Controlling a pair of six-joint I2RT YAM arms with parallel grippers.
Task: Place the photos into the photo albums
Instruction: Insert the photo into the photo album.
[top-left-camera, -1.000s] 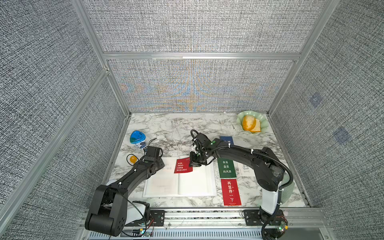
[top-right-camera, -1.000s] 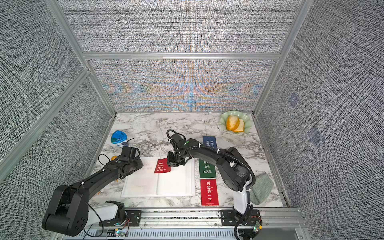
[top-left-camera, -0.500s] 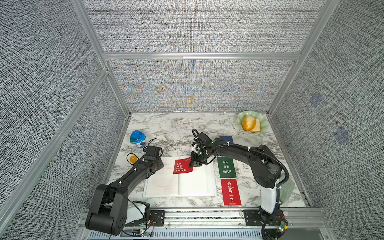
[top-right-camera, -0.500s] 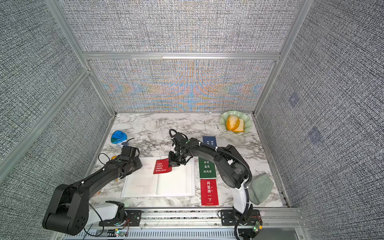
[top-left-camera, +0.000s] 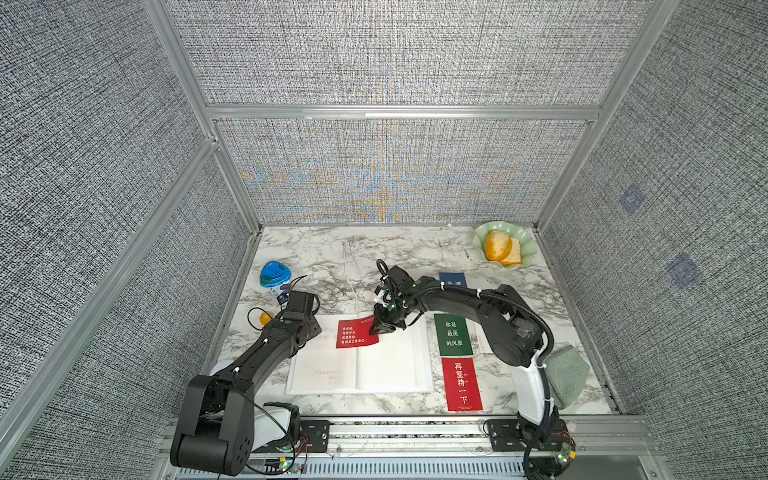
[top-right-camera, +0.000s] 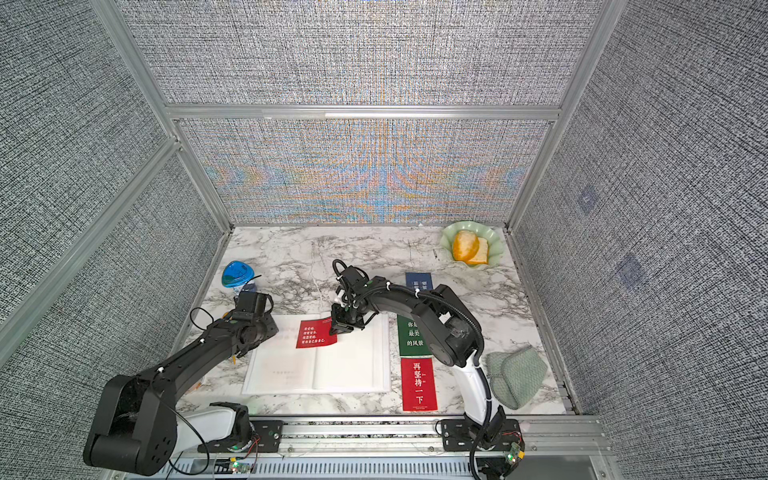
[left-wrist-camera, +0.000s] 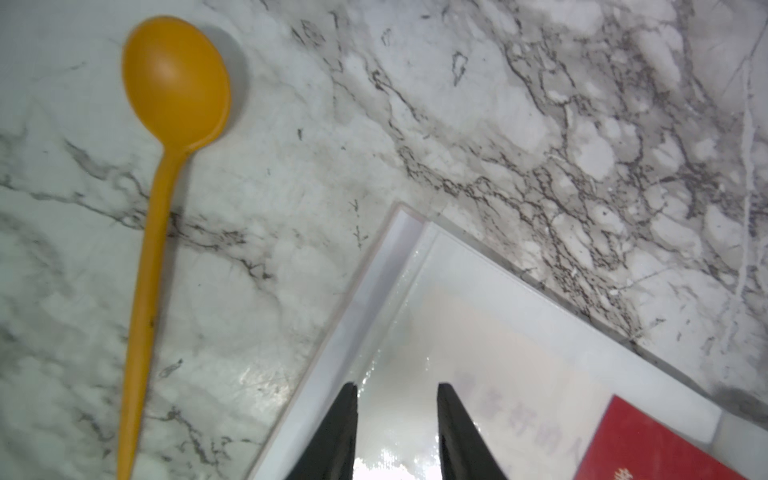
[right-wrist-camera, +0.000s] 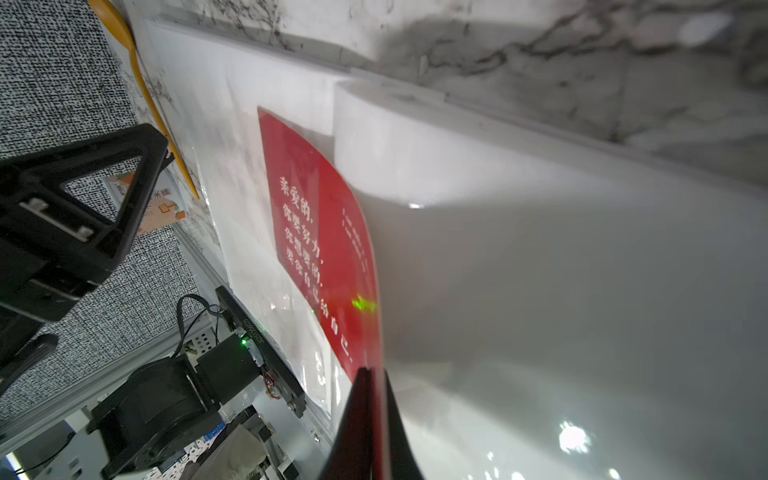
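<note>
Photo (top-left-camera: 356, 334) pinched edgewise in right claw (top-left-camera: 378, 330) over album (top-left-camera: 386, 368); left claw (left-wrist-camera: 397, 388) parted.

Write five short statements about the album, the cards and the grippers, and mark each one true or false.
1. The album lies open on the table. True.
2. The right gripper is open and empty. False: it is shut on a red card over the album.
3. The green card lies inside the album. False: it lies on the table beside the album.
4. An orange spoon lies on the table near the album's corner. True.
5. The left gripper holds a card. False: its jaws stand apart over the album, no card between them.
</note>
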